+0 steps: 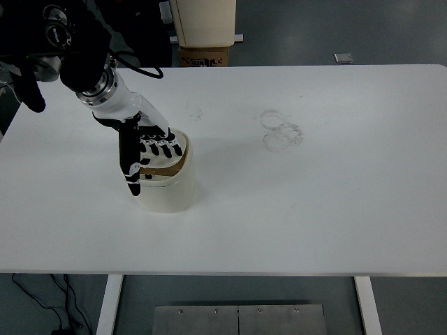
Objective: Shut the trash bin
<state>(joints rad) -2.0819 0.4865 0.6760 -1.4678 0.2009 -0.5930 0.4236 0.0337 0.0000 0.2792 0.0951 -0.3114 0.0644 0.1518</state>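
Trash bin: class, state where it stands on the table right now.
In the head view the trash bin stands on the left half of the white table, under the left hand, well left of the faint ring marks.
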